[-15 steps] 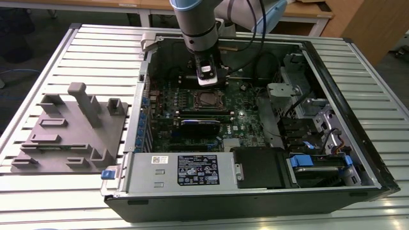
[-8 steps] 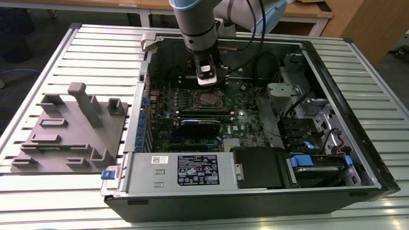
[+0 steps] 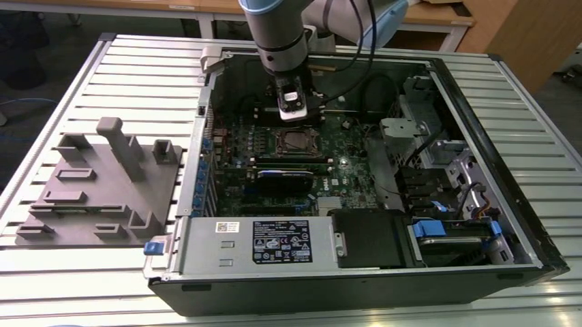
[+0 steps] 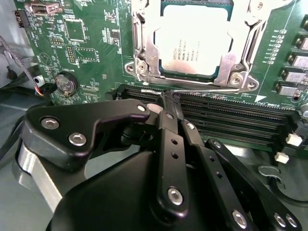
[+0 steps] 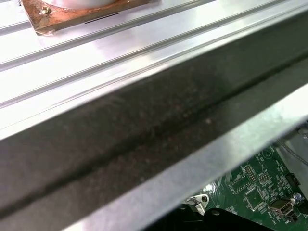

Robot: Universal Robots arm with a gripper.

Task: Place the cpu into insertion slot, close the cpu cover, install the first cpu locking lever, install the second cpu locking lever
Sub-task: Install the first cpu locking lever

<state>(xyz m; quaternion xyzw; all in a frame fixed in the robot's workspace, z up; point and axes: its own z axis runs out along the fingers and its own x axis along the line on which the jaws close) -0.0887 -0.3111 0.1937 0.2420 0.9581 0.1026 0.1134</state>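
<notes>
cpu [image 4: 192, 41] 1 | motherboard [image 4: 86, 43] 1 | computer case [image 3: 345, 289] 1 | grey fixture [image 3: 100, 184] 1

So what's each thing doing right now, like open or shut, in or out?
cpu: sitting in the insertion slot, shiny top up.
cpu cover: shut down over the cpu's edges.
locking lever: lying low along the slot's edge; hooked or not, cannot tell.
end effector: shut, tip right at that lever.
computer case: lying flat, side open.

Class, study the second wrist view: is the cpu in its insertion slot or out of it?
In. In the second wrist view the cpu lies flat, framed by the lowered cpu cover on its visible sides.
</notes>
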